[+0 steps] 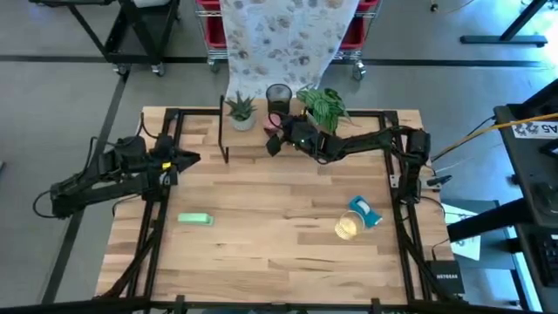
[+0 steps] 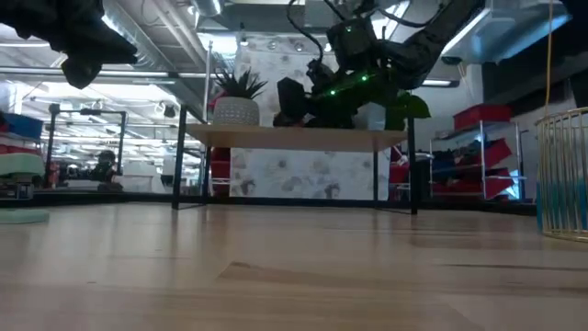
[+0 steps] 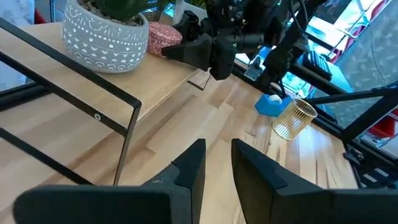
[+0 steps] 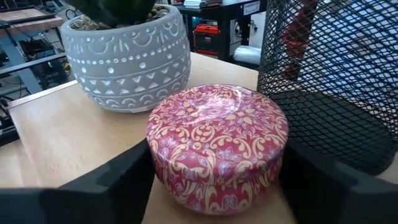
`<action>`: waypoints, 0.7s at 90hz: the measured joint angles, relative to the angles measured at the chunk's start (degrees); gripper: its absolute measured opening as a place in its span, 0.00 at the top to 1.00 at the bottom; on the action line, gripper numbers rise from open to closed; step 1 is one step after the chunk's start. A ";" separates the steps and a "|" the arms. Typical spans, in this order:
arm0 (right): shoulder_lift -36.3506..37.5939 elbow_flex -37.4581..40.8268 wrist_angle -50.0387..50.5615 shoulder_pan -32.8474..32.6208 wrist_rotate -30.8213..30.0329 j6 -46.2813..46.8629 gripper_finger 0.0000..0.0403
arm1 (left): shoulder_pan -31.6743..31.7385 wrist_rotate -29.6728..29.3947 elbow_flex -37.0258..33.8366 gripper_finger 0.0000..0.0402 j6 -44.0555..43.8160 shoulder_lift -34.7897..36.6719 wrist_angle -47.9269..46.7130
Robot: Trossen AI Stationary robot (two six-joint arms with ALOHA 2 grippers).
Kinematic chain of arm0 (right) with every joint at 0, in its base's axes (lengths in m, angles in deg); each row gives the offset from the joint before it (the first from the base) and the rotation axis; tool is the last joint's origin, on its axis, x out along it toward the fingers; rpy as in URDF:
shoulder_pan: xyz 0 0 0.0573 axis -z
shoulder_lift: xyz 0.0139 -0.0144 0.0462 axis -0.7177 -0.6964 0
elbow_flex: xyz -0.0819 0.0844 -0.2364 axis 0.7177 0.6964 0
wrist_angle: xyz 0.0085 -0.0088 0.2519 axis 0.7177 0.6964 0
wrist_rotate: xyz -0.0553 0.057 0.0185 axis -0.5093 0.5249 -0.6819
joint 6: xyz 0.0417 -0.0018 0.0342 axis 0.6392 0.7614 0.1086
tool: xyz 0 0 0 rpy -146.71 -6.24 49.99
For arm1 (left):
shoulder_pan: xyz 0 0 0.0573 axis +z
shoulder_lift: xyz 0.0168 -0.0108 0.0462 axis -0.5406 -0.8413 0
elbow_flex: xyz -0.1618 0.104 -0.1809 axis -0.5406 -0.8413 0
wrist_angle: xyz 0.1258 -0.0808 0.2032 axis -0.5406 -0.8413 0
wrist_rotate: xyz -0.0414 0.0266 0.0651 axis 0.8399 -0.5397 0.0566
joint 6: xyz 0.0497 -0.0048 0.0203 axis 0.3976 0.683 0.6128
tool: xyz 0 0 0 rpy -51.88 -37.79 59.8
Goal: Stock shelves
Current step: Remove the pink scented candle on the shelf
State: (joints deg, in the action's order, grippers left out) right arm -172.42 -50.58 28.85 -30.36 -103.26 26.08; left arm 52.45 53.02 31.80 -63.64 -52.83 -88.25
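The right claw (image 4: 214, 186) sits at the worktop's 12 o'clock, fingers spread either side of the red tin (image 4: 216, 144) resting on the shelves (image 1: 253, 133), between the grey pot (image 4: 126, 57) and the mesh cup (image 4: 336, 74). It is still gripped; let go, then back straight out, level, so neither finger drags it. The left claw (image 3: 216, 167) waits at 9 o'clock, slightly open, empty.

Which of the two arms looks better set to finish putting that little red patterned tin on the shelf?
The right. Its gripper already straddles the tin on the shelves; the left gripper waits off at the table's left edge.
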 joint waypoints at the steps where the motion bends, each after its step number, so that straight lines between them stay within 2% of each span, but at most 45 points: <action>1: 0.00 0.00 -0.04 0.00 0.00 -0.06 0.33 | 0.00 0.00 0.00 0.85 0.00 0.00 0.00; 18: -0.04 0.13 -2.01 -0.57 0.49 -1.57 0.33 | 0.00 0.00 0.00 0.85 0.61 0.00 -0.04; 51: 3.98 -2.65 3.87 -8.38 8.89 -9.35 0.33 | 0.02 -0.04 -0.02 0.85 0.66 0.00 -0.22; 57: 4.95 -2.96 5.66 -10.71 11.76 -11.31 0.33 | 0.00 -0.04 -0.02 0.85 0.66 0.02 -0.19; 63: 6.14 -2.99 6.86 -13.10 18.17 -13.13 0.33 | 0.02 -0.04 -0.02 0.85 0.82 0.02 -0.40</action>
State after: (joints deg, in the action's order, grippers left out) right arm -166.28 -53.57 35.71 -43.45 -85.09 12.95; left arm 52.47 52.98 31.78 -62.82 -52.81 -88.64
